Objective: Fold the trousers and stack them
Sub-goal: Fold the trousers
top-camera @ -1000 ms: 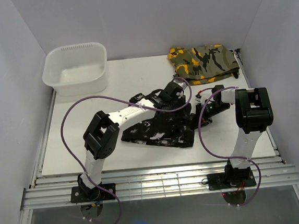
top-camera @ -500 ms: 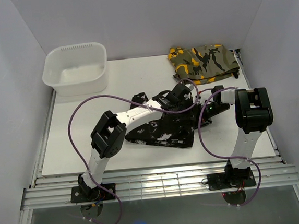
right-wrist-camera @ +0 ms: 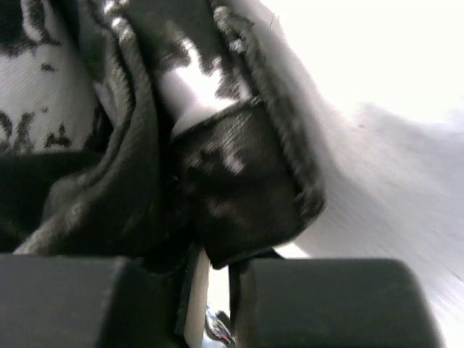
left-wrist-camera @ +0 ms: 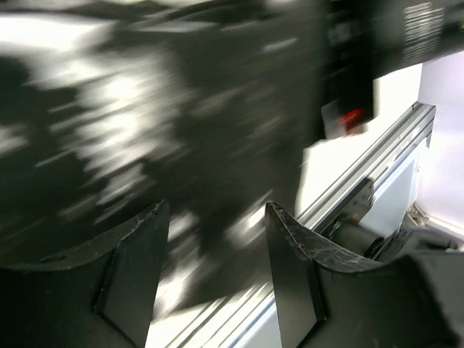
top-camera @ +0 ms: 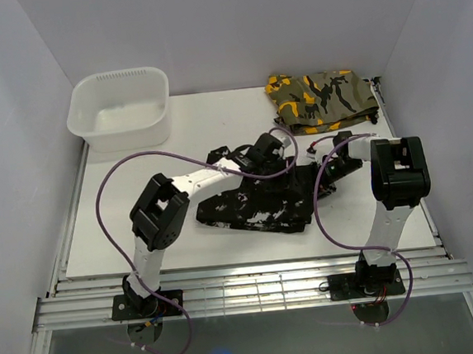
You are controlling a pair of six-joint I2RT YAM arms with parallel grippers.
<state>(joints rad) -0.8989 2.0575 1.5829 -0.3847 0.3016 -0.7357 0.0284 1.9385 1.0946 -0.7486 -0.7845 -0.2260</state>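
The trousers (top-camera: pixel 256 208), black with white splotches, lie bunched in a low heap at the middle of the white table. My left gripper (top-camera: pixel 272 152) hovers over their far right part. In the left wrist view its fingers (left-wrist-camera: pixel 138 268) stand apart, with blurred fabric (left-wrist-camera: pixel 145 109) below and nothing between them. My right gripper (top-camera: pixel 331 169) sits at the heap's right end. In the right wrist view it (right-wrist-camera: pixel 217 290) is shut on a folded edge of the trousers (right-wrist-camera: pixel 232 181).
A white plastic tub (top-camera: pixel 119 108) stands at the back left. An olive camouflage garment (top-camera: pixel 321 99) with orange patches lies folded at the back right. Metal rails (top-camera: pixel 245 280) run along the table's near edge. Grey walls close in left, right and behind.
My left gripper swung right over the trousers, then drew back left and opened, letting go of the fabric. The heap's right end now lies flatter. The right gripper has stayed put, still shut.
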